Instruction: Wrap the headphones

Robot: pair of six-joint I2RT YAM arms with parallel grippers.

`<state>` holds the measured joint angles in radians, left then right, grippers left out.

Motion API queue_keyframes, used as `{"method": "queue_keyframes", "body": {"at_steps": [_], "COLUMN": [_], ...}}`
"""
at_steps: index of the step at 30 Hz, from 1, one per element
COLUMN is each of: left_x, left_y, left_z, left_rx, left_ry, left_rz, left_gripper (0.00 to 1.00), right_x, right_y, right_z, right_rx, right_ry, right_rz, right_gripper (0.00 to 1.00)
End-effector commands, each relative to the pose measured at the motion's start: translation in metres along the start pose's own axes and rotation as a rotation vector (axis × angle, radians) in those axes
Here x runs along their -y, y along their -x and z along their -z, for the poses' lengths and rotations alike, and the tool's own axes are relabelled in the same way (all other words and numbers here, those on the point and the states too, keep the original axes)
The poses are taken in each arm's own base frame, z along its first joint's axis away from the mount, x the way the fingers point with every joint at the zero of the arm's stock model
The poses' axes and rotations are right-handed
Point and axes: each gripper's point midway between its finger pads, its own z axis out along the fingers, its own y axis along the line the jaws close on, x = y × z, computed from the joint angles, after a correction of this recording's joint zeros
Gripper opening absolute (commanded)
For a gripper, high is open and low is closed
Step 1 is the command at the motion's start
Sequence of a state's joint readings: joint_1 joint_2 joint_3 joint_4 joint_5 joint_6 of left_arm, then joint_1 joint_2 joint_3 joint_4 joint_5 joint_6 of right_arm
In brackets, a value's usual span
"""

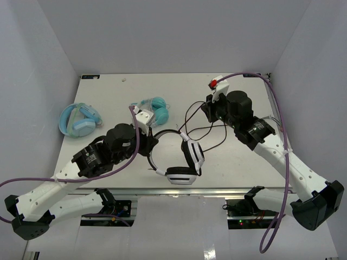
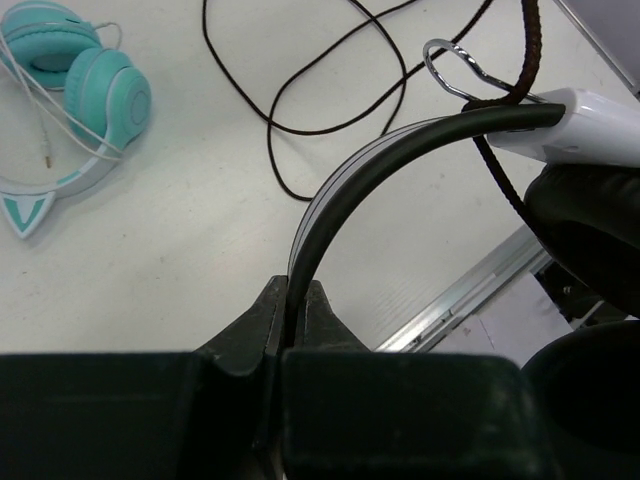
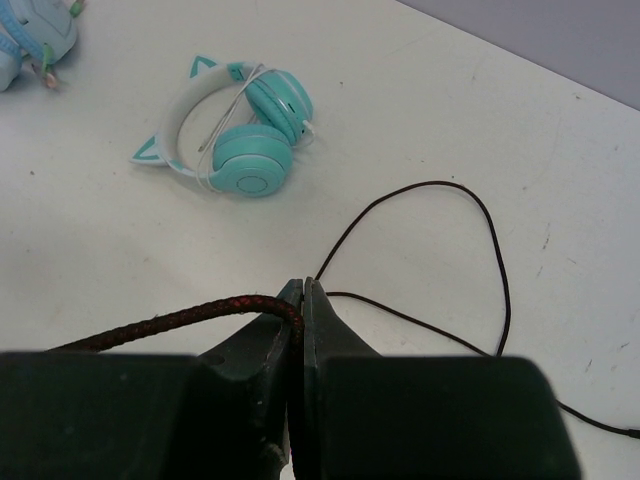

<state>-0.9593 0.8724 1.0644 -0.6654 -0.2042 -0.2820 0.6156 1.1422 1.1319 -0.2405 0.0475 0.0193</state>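
Surroundings: pale grey panels wall in a white matte table (image 1: 108, 89) on three sides, with a metal rail along its near edge.
Headphones: the black-and-white headphones (image 1: 184, 162) are at the near middle of the table, between the two arms. I cannot tell whether the cups rest on the surface or hang just above it.
Headband: a thin, smooth black headband (image 2: 335, 195) with a pale inner face bends in a wide arc. It ends in a glossy white plastic yoke (image 2: 590, 125).
Earcups: the earcups (image 1: 193, 154) are white ovals with soft black pads. One stands on edge, its long axis running far to near. The other lies just nearer, by the table's near edge, with its long axis across.
Facing: the arc's open side faces right and somewhat toward the near edge, and the band spans from far right to near left.
Cable: a thin dark braided cable (image 3: 170, 322), flecked reddish close up, lies in loose loops on the table beyond the cups, toward the right arm.
Left gripper: the left gripper (image 2: 295, 305) is clamped tight on the headband, partway along the arc.
Right gripper: the right gripper (image 3: 303, 300) is pinched closed on the cable, which leaves the jaws sideways.
Others: smooth teal cat-ear headphones (image 1: 154, 111) lie flat just beyond the left gripper. Chunky light-blue headphones (image 1: 80, 120) lie near the table's left edge, well apart from the task's pair.
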Motion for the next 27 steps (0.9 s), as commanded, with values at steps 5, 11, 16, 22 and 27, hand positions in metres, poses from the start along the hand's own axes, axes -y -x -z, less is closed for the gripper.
{"method": "queue_keyframes", "body": {"at_steps": [5,11,16,22,27], "left_x": [0.037,0.044,0.04,0.02,0.016], "left_y": [0.024,0.053,0.074,0.088,0.101], "left_z": [0.025,0.055,0.071,0.08,0.099], "left_rx": [0.101,0.235,0.302,0.38,0.465], "left_ry": [-0.224,-0.287,-0.272,-0.173,-0.185], "left_rz": [0.039,0.094,0.136,0.192,0.221], "left_gripper": [0.0,0.0,0.0,0.0,0.0], "right_x": [0.021,0.026,0.027,0.03,0.047], "right_y": [0.01,-0.003,-0.011,-0.028,-0.05], "right_z": [-0.008,-0.016,-0.016,-0.015,-0.02], "right_rx": [0.015,-0.023,-0.036,-0.07,-0.128], "right_ry": [-0.074,-0.087,-0.086,-0.107,-0.171], "right_rz": [-0.003,-0.02,-0.034,-0.046,-0.06], "right_gripper": [0.08,0.08,0.08,0.08,0.08]}}
